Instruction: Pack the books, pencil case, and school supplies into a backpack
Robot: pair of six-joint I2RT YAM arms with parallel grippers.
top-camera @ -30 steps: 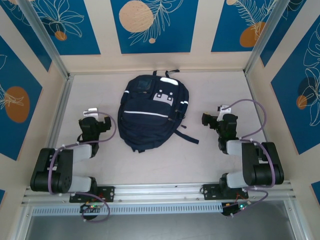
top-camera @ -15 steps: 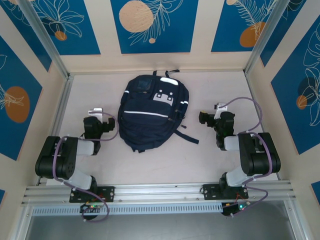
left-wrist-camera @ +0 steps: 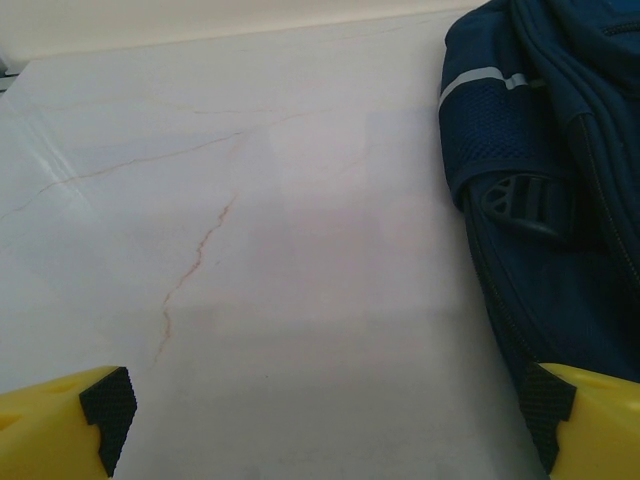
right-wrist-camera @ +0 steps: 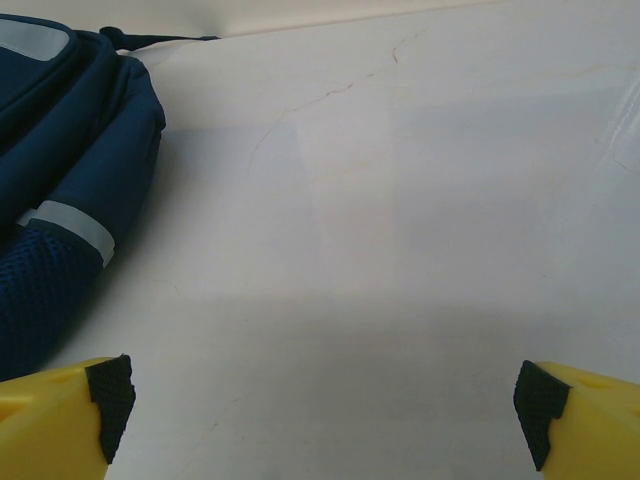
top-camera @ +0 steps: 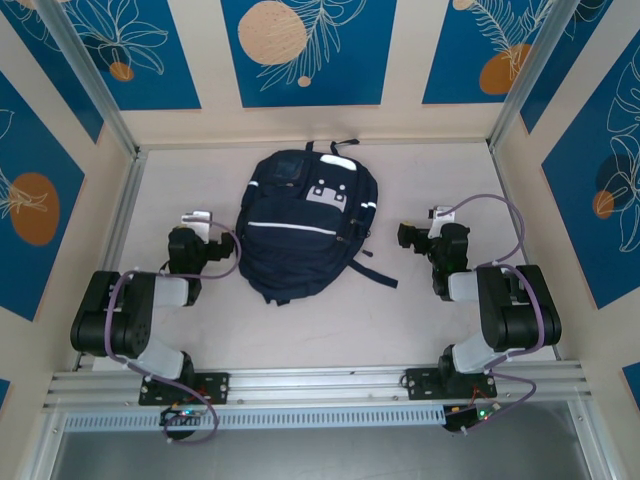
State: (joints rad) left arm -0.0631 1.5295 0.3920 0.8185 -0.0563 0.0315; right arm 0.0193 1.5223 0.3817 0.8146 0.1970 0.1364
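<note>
Overhead, the backpack [top-camera: 305, 225] lies flat on the pale table [top-camera: 400, 320], roughly midway between the two arms and a little toward the far wall. Its front faces up, with the thin white stripe [top-camera: 300, 229] running across the pocket and white-grey patches [top-camera: 328, 194] nearer the top handle. A dark strap [top-camera: 372, 272] trails off its lower right side onto the tabletop. The left gripper [top-camera: 205, 232] sits low just beside the bag's left edge, and the right gripper [top-camera: 425, 228] sits near its right edge with a clear strip of table between them. From this height the spread of either pair of jaws is hard to read.

From the left wrist, the two yellow fingers [left-wrist-camera: 60, 420] with black pads stand at opposite bottom corners, spread wide with nothing between them but marbled table. The bag's navy side fills the right of the view, showing a mesh pocket [left-wrist-camera: 500, 130] and a black buckle [left-wrist-camera: 525, 205]; the right-hand finger is close against the fabric, though whether it touches I cannot tell.

From the right wrist, the yellow fingertips [right-wrist-camera: 50, 415] are likewise far apart and hold nothing. The bag's side lies at the left with a grey reflective band [right-wrist-camera: 70, 228], apart from the fingers.
</note>
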